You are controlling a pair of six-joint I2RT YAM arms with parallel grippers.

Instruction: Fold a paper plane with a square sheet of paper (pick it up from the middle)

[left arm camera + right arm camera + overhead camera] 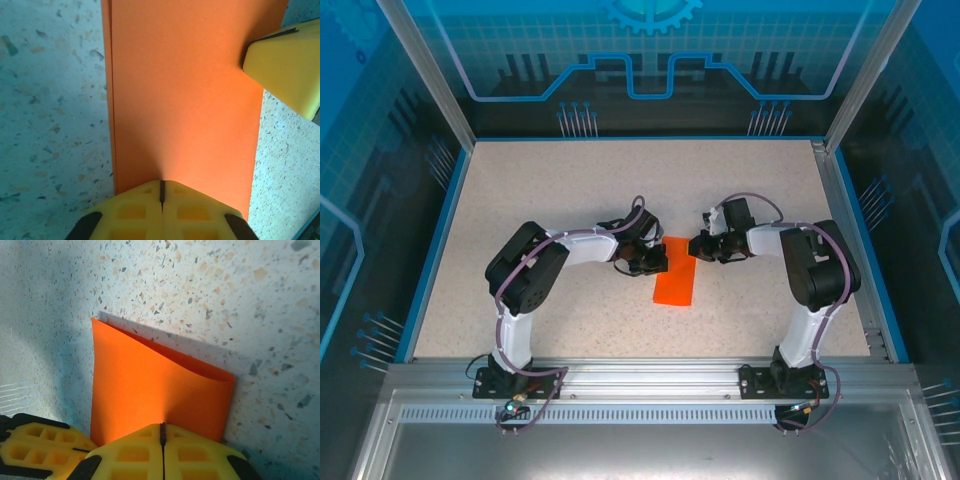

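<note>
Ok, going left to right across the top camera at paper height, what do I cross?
Left arm → left jaws → orange paper, pinched by both → right jaws → right arm.

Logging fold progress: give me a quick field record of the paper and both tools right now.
paper: square sheet of paper, orange, folded double, rectangle on table
fold: loose, layers gape at one side
left tool: shut, tips at paper's edge
right tool: shut, tips at paper's edge
grip: pinch or press, cannot tell
stage: one fold, no plane shape yet
</note>
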